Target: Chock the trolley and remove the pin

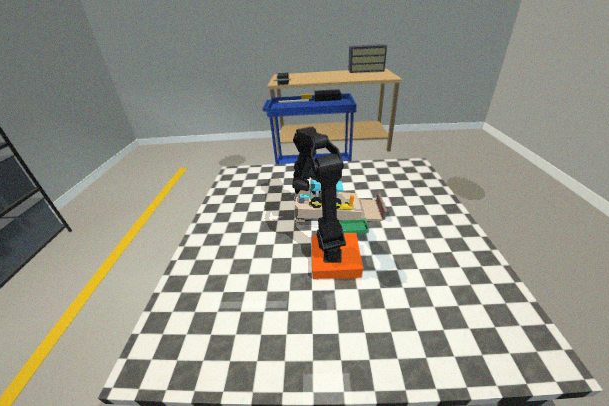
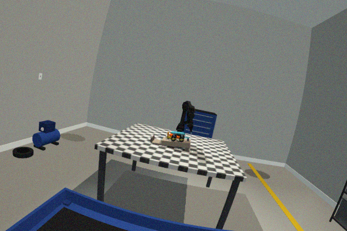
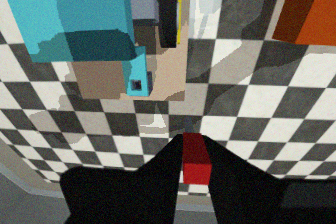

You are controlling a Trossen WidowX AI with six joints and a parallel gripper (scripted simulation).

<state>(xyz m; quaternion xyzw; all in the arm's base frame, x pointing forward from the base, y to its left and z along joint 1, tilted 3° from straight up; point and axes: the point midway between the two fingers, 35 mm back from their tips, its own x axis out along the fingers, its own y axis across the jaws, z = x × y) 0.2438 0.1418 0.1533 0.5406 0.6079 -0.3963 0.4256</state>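
Note:
My gripper point(image 1: 301, 189) point(image 2: 191, 131) point(image 3: 190, 139) is shut on the stop pin; its red head point(image 3: 196, 172) shows between the fingers. The pin is out of the cyan tab with a dark hole point(image 3: 136, 85), off the ramp's uphill end. The cyan trolley point(image 1: 336, 187) point(image 2: 178, 132) point(image 3: 95, 25) stands on the tan ramp point(image 1: 325, 214) point(image 2: 171, 142) point(image 3: 170, 75). The chock's orange handle point(image 1: 351, 200) point(image 2: 168, 135) stands upright at the trolley's downhill side, close to a wheel; contact is too small to tell. The green tray point(image 1: 358, 227) lies between the ramp and the arm's base, partly hidden by the arm.
The orange base block point(image 1: 336, 270) point(image 3: 322, 25) carries the arm. A brown end board point(image 1: 381, 207) point(image 2: 152, 139) stands at the ramp's low end. All of it rests on a checkered table point(image 1: 325, 320) point(image 2: 148, 157).

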